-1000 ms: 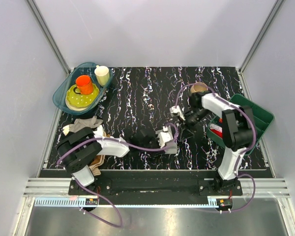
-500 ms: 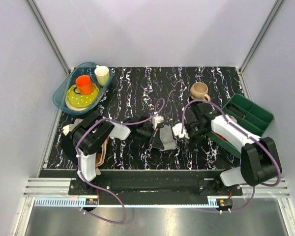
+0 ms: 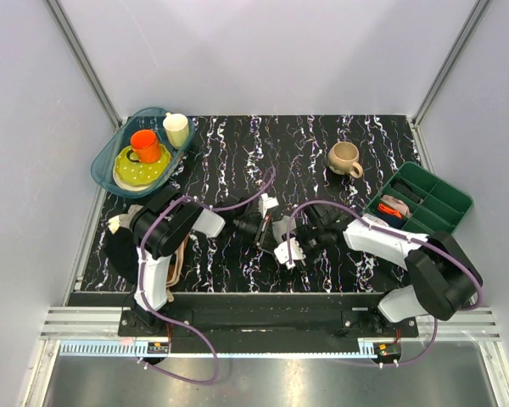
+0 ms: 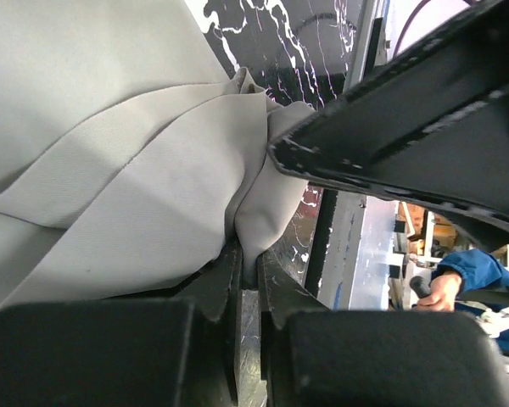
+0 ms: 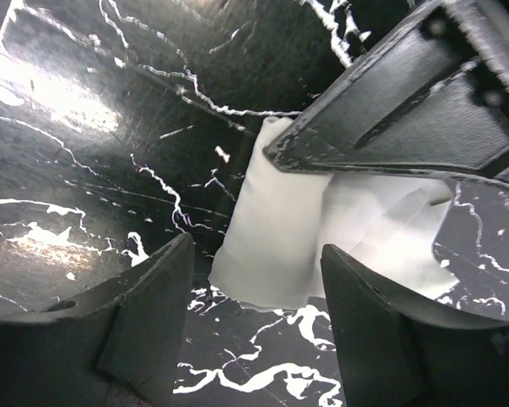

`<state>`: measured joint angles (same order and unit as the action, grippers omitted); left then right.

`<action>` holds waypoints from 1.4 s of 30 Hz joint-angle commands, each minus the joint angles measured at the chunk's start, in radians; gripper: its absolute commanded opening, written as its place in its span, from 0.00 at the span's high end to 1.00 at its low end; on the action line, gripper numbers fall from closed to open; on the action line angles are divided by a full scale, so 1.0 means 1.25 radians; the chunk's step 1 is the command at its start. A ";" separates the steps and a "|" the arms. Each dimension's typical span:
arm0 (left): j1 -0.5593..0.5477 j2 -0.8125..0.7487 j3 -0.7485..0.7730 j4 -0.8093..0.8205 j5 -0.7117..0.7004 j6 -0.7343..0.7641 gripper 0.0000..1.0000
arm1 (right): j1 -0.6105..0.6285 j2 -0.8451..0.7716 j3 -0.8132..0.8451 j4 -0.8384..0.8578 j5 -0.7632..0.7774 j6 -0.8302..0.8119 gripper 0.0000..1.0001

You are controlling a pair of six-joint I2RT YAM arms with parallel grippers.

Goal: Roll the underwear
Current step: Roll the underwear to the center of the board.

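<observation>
The light grey underwear (image 3: 282, 228) lies bunched near the middle of the black marbled table. My left gripper (image 3: 268, 222) is shut on a fold of it; in the left wrist view the fabric (image 4: 127, 170) fills the upper left of the frame and is pinched between the jaws (image 4: 250, 264). My right gripper (image 3: 299, 242) is open just right of the cloth. In the right wrist view its fingers (image 5: 153, 314) straddle the near corner of the underwear (image 5: 276, 242) without touching it, and a black part of the right gripper itself shows over the cloth's top.
A teal tub (image 3: 108, 158) with an orange mug, a yellow plate and a cream cup stands back left. A beige mug (image 3: 345, 157) is back right. A green tray (image 3: 437, 203) holds small red and white bundles (image 3: 392, 206). Tan-beige cloth (image 3: 171, 264) lies beside the left arm.
My right arm has shifted slightly toward the front and lower, beside the underwear. My left arm has shifted back slightly, drawing the pinched underwear with it.
</observation>
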<state>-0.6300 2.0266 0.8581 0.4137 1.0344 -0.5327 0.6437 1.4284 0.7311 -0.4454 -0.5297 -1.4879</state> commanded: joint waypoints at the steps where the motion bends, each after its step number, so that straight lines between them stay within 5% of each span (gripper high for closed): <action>1: 0.011 0.035 0.014 0.021 -0.032 -0.024 0.91 | 0.022 0.030 -0.029 0.074 0.059 -0.005 0.36; 10: 0.022 -0.069 -0.089 0.248 -0.124 -0.114 0.65 | 0.026 0.114 0.023 0.015 0.088 0.066 0.66; 21: -0.041 -0.510 -0.473 0.479 -0.379 0.217 0.46 | -0.004 0.217 0.248 -0.391 -0.069 0.121 0.77; 24: -0.160 -0.594 -0.518 0.430 -0.489 0.367 0.43 | -0.015 0.293 0.318 -0.500 -0.108 0.126 0.77; 29: -0.317 -0.592 -0.419 0.238 -0.606 0.537 0.43 | -0.063 0.397 0.400 -0.596 -0.160 0.129 0.76; 42: -0.424 -0.332 -0.149 -0.020 -0.766 0.721 0.42 | -0.119 0.466 0.443 -0.635 -0.186 0.110 0.72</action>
<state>-1.1404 1.5539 0.5987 0.4622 0.1722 0.2592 0.5034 1.9976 1.2522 -1.2015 -0.7246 -1.3376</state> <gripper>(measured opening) 0.587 0.273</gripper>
